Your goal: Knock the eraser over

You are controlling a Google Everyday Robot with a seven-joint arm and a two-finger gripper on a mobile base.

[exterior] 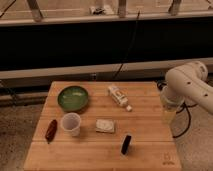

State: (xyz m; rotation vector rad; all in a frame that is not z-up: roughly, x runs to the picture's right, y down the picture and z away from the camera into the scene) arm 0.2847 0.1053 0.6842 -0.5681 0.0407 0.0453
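In the camera view, a wooden bench (147, 122) stands in front of a dark wall with a pale ledge. The eraser (126, 144) stands on end near the front edge of the bench, a little right of the middle, a small dark block leaning slightly. Nothing touches it.

Behind it and to its left lies a flat white packet (105, 125), near but apart. Left of the packet stands a pale cup (71, 123), upright with its mouth up. A dark red long object (51, 130) lies near the left edge, just beside the cup. A green bowl (73, 97) sits at the back left, and a white tube (118, 96) lies slanted at the back centre.

The white arm (190, 85) bends in from the right. Its end effector (169, 111) hangs at the right edge of the bench, well apart from the eraser and holding nothing visible. I cannot tell whether it is spread or pressed together.
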